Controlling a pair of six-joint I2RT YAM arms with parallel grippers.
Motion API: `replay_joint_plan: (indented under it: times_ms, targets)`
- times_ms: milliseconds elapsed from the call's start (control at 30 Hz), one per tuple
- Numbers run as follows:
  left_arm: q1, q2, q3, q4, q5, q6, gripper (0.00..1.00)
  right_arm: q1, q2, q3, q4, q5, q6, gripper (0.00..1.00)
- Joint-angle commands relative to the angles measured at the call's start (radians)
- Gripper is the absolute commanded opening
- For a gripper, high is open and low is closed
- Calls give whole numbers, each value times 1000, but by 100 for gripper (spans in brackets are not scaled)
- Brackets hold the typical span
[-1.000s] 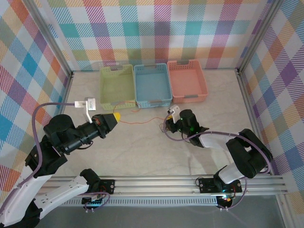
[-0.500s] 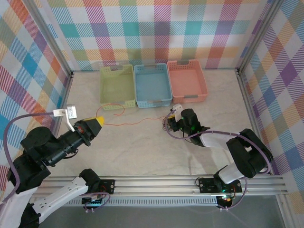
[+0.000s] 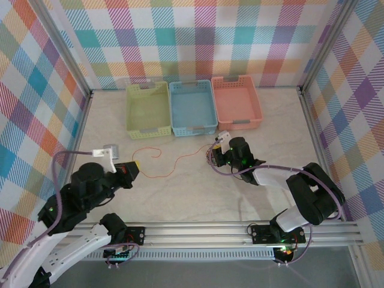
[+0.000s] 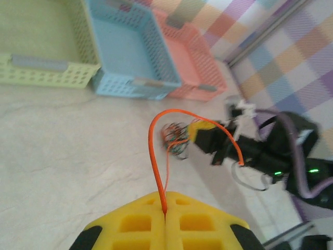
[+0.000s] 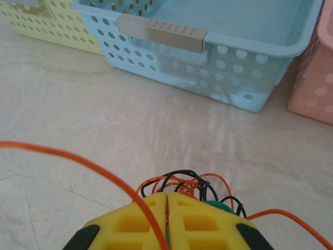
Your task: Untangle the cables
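- Pale marbled table (image 3: pixel 180 198), enclosed by plaid walls (image 3: pixel 198 36).
- The left gripper (image 4: pixel 165 205), near-left of the blue basket (image 3: pixel 192 108), pinches a red-orange wire (image 4: pixel 174 111).
- The right gripper (image 5: pixel 167 200), before that basket, clamps the cable tangle (image 5: pixel 184 182).

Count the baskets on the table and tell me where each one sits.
3. The yellow-green basket stands back left, the blue basket in the middle, the pink basket on the right, in one row. None seems hidden.

Red-orange and black cables (image 5: pixel 186 184), yellow jaws, plaid walls (image 3: pixel 192 36)
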Motion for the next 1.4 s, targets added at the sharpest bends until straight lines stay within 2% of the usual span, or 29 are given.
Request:
replay_joint_plan:
  times_ms: [0, 133, 200, 267, 500, 600, 767, 1000, 1300, 1367]
  targets:
    - [-10, 80, -82, 17, -14, -30, 14, -3, -27, -10, 36, -32, 1, 9]
    - [-10, 164, -117, 47, 28, -35, 58, -4, -27, -12, 42, -48, 0, 9]
    - [-10, 184, -112, 59, 46, -30, 72, -3, -25, -10, 44, -55, -2, 9]
    - [-10, 202, -97, 74, 66, -15, 79, -3, -24, -8, 45, -64, -2, 9]
    - [-8, 373, -40, 232, 214, 71, 81, -3, -16, -4, 50, -86, 1, 9]
    - [-5, 547, 1, 333, 268, 108, 82, -3, -16, -10, 65, -90, 2, 9]
    - [21, 869, 162, 372, 361, 159, 79, -4, -18, -10, 60, -89, 0, 9]
    - [71, 1124, 310, 386, 502, 191, 73, -3, -15, -5, 53, -94, 0, 10]
    - [87, 1216, 357, 350, 402, 219, 69, -3, -12, 0, 52, -97, 1, 10]
    - [88, 1246, 375, 344, 409, 216, 64, -3, -11, 0, 50, -97, 1, 10]
